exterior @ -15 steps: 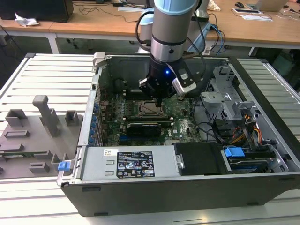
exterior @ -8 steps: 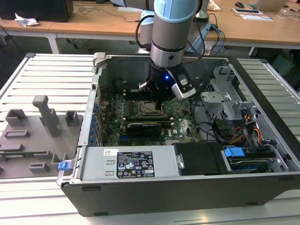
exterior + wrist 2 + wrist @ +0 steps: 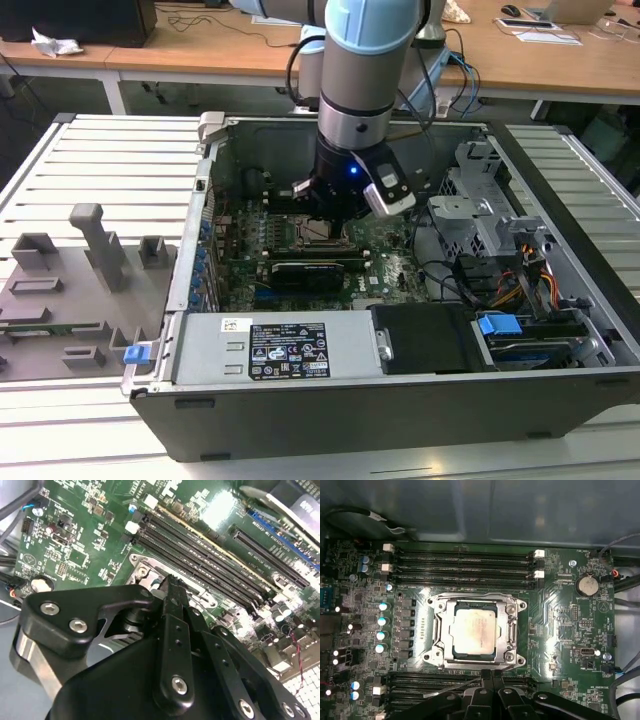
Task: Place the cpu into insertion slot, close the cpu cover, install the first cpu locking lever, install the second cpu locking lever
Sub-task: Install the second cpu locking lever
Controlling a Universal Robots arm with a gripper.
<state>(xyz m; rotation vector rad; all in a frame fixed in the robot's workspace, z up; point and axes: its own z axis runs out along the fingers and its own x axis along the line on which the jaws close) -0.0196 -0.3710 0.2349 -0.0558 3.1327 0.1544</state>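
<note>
The cpu (image 3: 474, 632), a pale silver square, lies in the insertion slot (image 3: 436, 652) on the green board. The cpu cover (image 3: 448, 630), a silver frame, lies flat around it, and the chip's top shows through its cut-out. My gripper (image 3: 492, 676) is shut with nothing visible between its black fingers. Its tips sit at the slot's edge on the memory-slot side. A thin metal lever (image 3: 452, 687) slants over the memory slots and ends at the fingertips. In the second wrist view the gripper (image 3: 170, 582) tip hovers by the slot's metal corner (image 3: 142, 570). In the exterior view the gripper (image 3: 335, 212) hangs over the slot (image 3: 322, 232).
Long black memory slots (image 3: 465, 562) run on both sides of the socket. Capacitors (image 3: 382, 621) stand in a row beside it, and a coin battery (image 3: 586, 585) sits nearby. The open case holds a power supply (image 3: 285, 350), drive cages (image 3: 480, 215) and cables (image 3: 500, 285). Grey fixtures (image 3: 95, 245) stand on the exterior view's left.
</note>
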